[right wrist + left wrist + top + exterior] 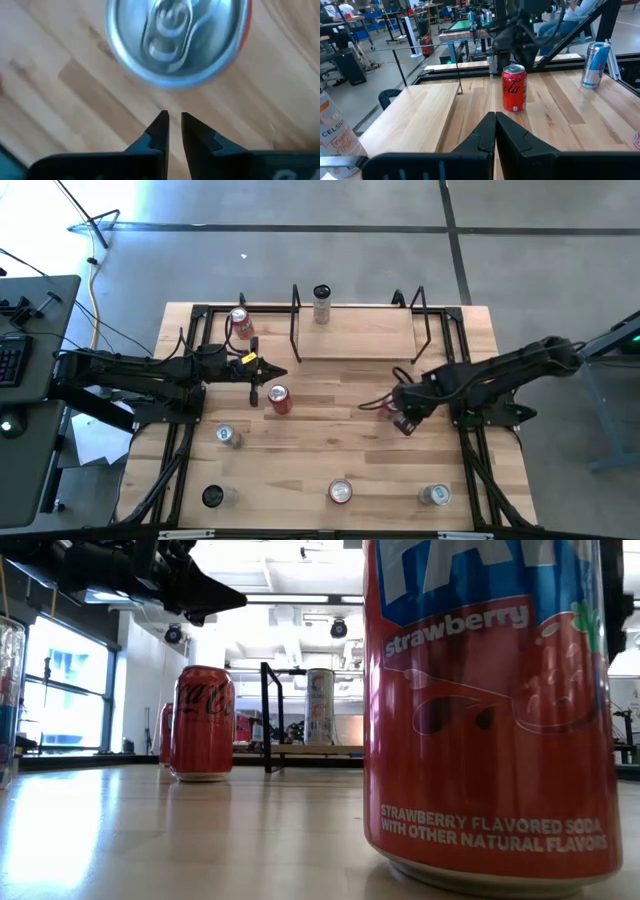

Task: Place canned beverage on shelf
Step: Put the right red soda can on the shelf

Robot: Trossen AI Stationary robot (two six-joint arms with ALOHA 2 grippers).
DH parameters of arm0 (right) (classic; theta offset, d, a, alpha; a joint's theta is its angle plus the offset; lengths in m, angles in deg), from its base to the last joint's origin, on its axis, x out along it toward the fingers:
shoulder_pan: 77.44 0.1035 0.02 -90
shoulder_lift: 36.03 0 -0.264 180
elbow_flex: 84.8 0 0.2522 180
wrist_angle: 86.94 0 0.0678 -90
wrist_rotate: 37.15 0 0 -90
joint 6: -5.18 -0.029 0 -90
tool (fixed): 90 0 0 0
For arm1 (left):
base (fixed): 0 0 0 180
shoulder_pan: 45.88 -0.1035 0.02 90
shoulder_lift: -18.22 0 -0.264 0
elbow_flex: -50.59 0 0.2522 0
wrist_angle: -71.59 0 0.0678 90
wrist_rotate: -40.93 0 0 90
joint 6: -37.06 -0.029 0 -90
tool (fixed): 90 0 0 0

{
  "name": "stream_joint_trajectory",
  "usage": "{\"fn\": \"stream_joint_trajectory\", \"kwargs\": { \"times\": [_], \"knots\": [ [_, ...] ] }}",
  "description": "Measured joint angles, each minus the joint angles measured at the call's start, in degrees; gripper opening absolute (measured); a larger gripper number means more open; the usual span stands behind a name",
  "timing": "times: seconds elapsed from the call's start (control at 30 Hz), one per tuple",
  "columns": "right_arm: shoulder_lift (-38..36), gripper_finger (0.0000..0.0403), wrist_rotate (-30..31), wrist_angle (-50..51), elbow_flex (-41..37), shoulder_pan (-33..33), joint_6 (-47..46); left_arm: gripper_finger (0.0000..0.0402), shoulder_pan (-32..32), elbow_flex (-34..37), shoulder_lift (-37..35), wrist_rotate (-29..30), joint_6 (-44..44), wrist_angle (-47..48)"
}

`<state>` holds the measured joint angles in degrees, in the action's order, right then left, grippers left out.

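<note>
Cans stand scattered over the wooden table point(330, 445). Left gripper point(281, 373), fingers pressed together, hovers near a red cola can point(279, 398). At the back, the shelf point(355, 338) holds one tall can point(321, 303). Right gripper point(172, 122), nearly closed on nothing, hangs above a red-sided can point(175, 40).

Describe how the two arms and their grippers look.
Both arms are dark, jointed, with cables along them. The left gripper has two black wedge-shaped fingers tapering to points, and a yellow marking near its wrist in the high view. The right gripper has matching black pointed fingers.
</note>
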<state>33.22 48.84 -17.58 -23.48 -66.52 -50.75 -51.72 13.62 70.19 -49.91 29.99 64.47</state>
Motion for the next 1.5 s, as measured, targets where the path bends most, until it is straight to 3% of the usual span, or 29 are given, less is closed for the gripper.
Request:
{"fn": "stream_joint_trajectory", "kwargs": {
  "times": [0.23, 0.43, 0.77, 0.9, 1.03, 1.2, 1.5],
  "knots": [
    [0.0, 0.0002, 10.3, -3.1, -1.7, -4.7, -0.2, 0.0003, 0.0, 0.0, 0.0, 0.0, 0.5, 0.0],
    [0.0, 0.0005, 18.5, -7.5, -1.0, -9.9, 9.1, 0.0003, 0.0, 0.0, 0.0, 0.0, 0.5, 0.0],
    [0.2, 0.0, 13.9, -25.7, -0.9, -16.8, 30.5, 0.0003, 0.0, 0.0, 0.0, 0.0, 0.5, 0.0],
    [0.2, 0.0, 12.4, -23.4, 0.7, -18.8, 33.6, 0.0003, 0.0, 0.0, 0.0, 0.0, 0.5, 0.0],
    [0.1, 0.0005, 15.7, -16.0, 6.9, -18.9, 32.7, 0.0003, 0.0, 0.0, 0.0, 0.0, 0.5, 0.0],
    [0.3, 0.0072, 16.5, -6.4, 15.9, -14.9, 31.8, 0.0003, 0.0, 0.0, 0.0, 0.0, 0.4, 0.0],
    [5.2, 0.0303, 17.3, -3.7, 17.6, -5.8, 21.2, 0.0003, 0.0, 0.0, 0.0, 0.0, 0.4, 0.0]
  ]
}}
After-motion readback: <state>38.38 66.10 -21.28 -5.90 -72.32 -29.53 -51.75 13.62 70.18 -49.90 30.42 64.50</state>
